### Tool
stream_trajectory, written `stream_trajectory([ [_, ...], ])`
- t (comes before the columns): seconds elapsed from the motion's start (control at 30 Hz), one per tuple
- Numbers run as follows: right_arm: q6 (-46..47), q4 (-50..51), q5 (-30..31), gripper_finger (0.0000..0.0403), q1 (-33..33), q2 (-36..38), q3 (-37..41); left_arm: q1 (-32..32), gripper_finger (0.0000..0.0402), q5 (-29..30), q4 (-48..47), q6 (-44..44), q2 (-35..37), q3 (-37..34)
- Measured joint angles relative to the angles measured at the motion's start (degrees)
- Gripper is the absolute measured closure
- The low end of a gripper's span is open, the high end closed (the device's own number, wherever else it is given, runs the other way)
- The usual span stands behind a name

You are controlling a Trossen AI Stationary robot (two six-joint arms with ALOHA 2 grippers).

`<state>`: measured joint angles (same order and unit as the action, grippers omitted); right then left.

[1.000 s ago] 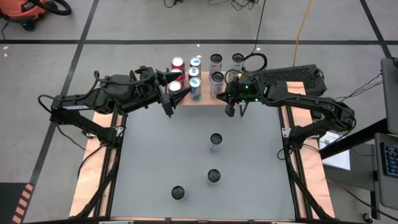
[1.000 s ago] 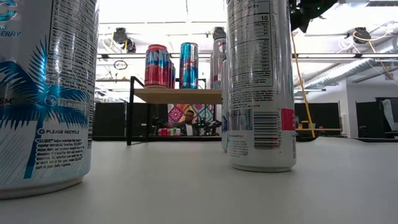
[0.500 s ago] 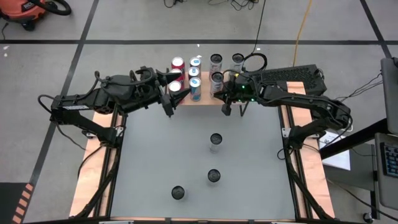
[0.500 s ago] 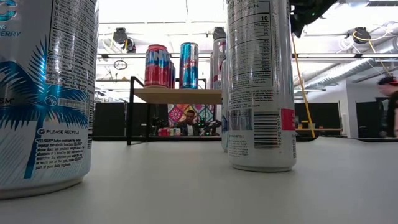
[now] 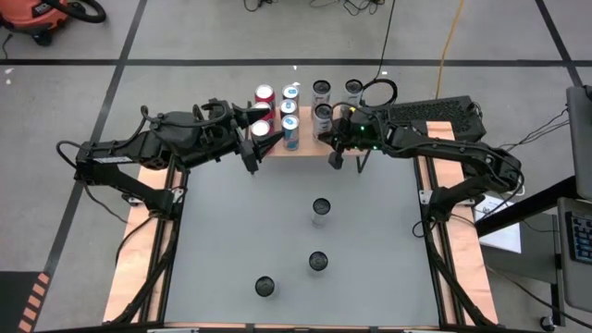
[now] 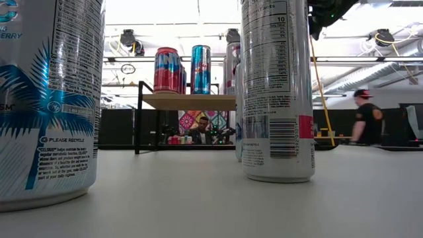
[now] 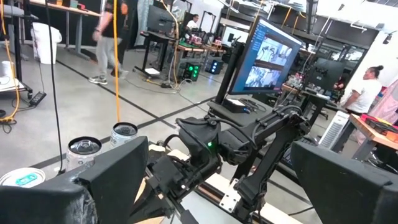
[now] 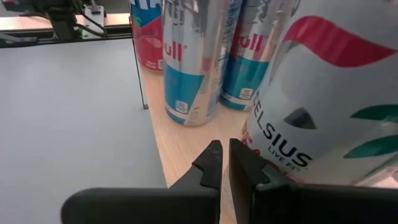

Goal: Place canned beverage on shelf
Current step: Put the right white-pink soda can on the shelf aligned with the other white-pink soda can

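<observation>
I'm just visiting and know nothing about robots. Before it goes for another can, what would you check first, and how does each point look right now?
1. Right gripper empty: ok, its fingers are shut on nothing, close to the white can on the shelf.
2. Left gripper ready to grab: ok, fingers open, nothing between them, beside the shelf.
3. Cans on the shelf upright: ok, as far as the views show.
4. Cans left to move: ok, three stand upright on the grey table, the nearest to the shelf, then and.
5. Free room on the shelf: cannot tell; arms cover parts of it.
</observation>
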<state>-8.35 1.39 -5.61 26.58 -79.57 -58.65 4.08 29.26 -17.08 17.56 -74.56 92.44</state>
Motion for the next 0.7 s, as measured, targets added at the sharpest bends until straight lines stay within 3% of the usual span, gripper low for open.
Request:
stream_trajectory([
  [0.47, 0.0, 6.1, 0.9, 0.0403, 0.3, 5.3, 0.0, 0.0, 0.0006, 0.0, 0.0, 0.2, 0.0, 0.0],
  [0.7, -0.5, 5.7, 2.9, 0.0403, 0.3, 4.2, 0.0, 0.0, 0.0006, 0.0, 0.0, 0.2, 0.0, 0.0],
])
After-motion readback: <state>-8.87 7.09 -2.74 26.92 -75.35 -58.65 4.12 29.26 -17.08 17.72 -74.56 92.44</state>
